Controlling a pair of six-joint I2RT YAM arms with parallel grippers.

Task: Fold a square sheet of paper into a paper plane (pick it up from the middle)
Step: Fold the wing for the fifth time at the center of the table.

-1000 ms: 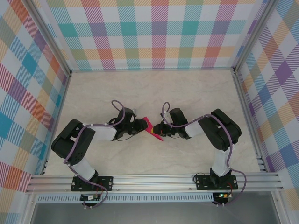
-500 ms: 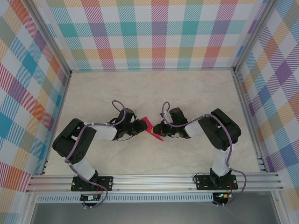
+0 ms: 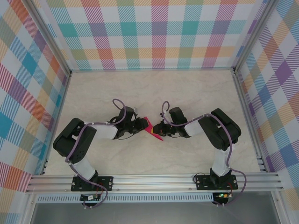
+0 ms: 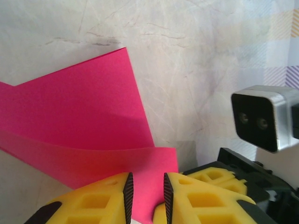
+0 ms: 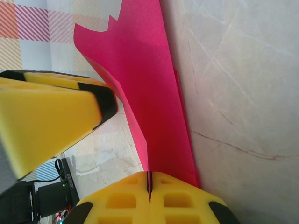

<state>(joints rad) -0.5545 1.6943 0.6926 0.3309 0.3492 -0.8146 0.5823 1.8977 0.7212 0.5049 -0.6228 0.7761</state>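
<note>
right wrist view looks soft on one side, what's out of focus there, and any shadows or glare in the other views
Right wrist: the left gripper's yellow finger looms close and blurred, while the pink paper and the table veins look crisp. Left wrist: a soft shadow band crosses the paper. Top external: even light, no obvious glare.

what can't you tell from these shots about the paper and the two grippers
- Top view: the paper is tiny and partly covered by the left gripper and right gripper; folds unreadable.
- Left wrist view: its near edge runs behind the fingers and off the bottom edge; whether the pads touch it is unclear.
- Right wrist view: the gripped part is hidden between the shut right fingers; the top edge cuts off the far end.
</note>
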